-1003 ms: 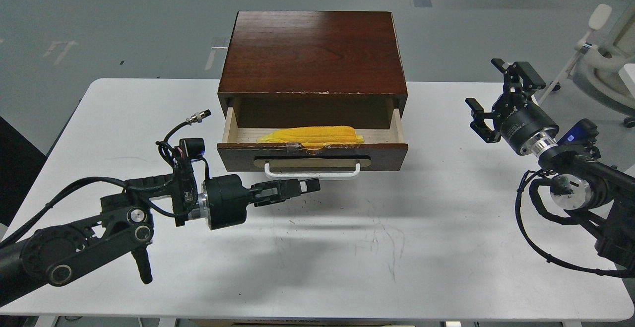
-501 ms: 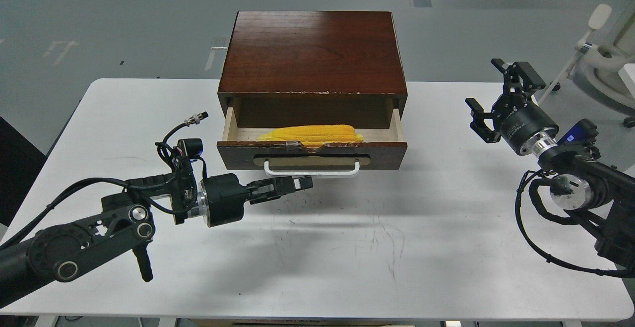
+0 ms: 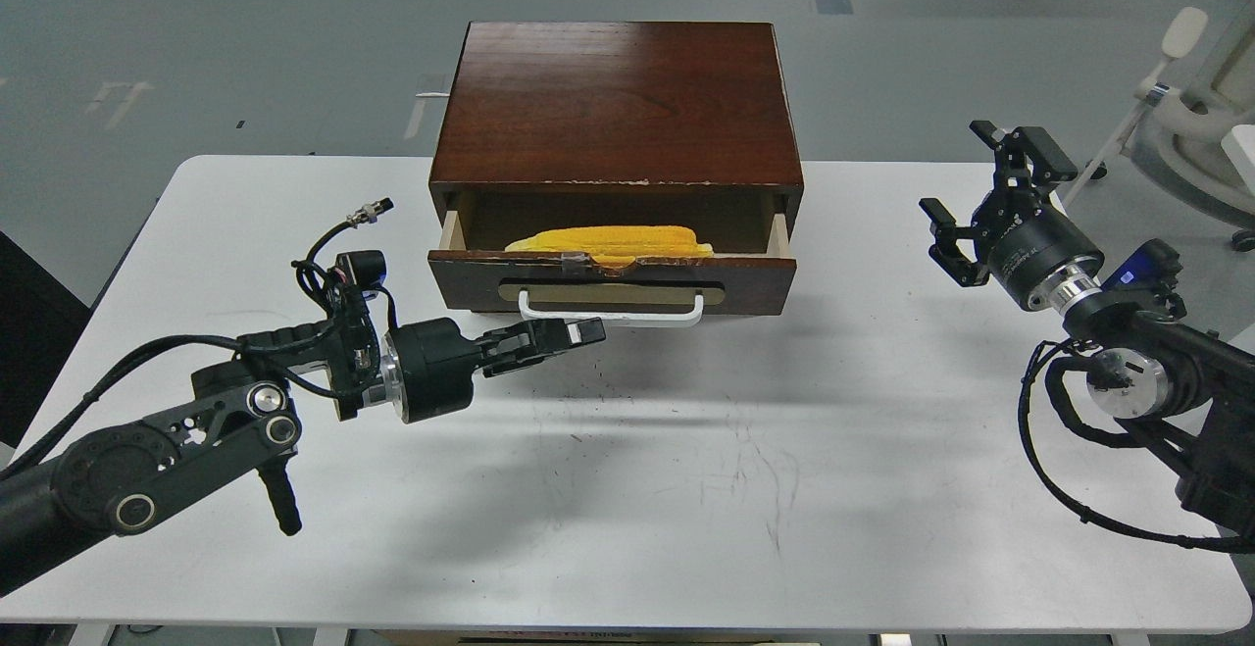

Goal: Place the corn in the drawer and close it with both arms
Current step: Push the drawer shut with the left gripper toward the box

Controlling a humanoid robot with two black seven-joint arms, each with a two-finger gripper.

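Observation:
The yellow corn (image 3: 613, 239) lies lengthwise inside the drawer (image 3: 613, 278), whose dark brown front with a white handle (image 3: 610, 313) stands partly pulled out of the brown cabinet (image 3: 618, 107). My left gripper (image 3: 578, 332) is shut, fingers together and against the handle's left part. My right gripper (image 3: 976, 205) is open and empty, raised to the right of the cabinet, well apart from it.
The cabinet stands at the back middle of the white table (image 3: 686, 470). Loose black cables hang from both arms. A white chair base (image 3: 1201, 117) stands on the floor beyond the table's right edge.
My left gripper has moved forward toward the cabinet, and the drawer has slid partly in with the corn. The right arm has barely moved.

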